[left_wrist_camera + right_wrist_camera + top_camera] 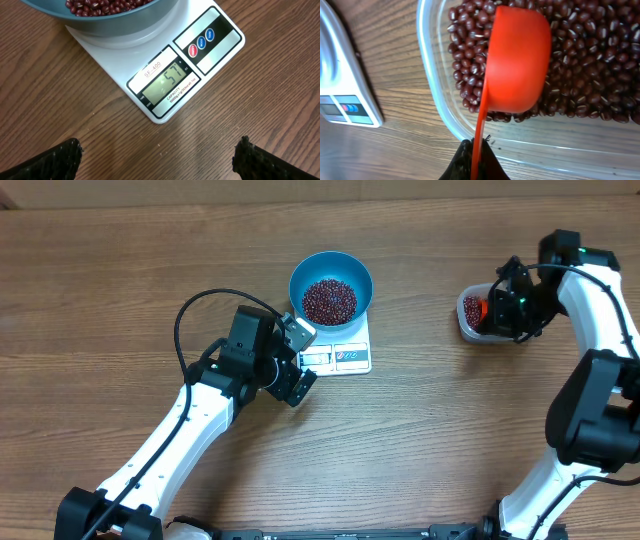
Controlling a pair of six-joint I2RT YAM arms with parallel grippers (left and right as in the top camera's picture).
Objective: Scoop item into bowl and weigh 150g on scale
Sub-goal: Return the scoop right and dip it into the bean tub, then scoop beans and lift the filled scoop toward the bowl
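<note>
The blue bowl [331,284] stands on the white scale [350,357] and holds a heap of dark red beans [329,300]. In the left wrist view the scale [165,75] shows a lit display, with the bowl [120,22] at the top. My left gripper [296,367] hovers open just in front of the scale, nothing between its fingers [60,160]. My right gripper [497,307] is shut on the handle of a red scoop [517,60], whose cup is tipped on its side over the beans [580,75] in the clear tub [480,315].
The wooden table [120,270] stretches to the left and to the front. In the right wrist view, a corner of the scale [345,100] lies left of the tub's rim [432,85].
</note>
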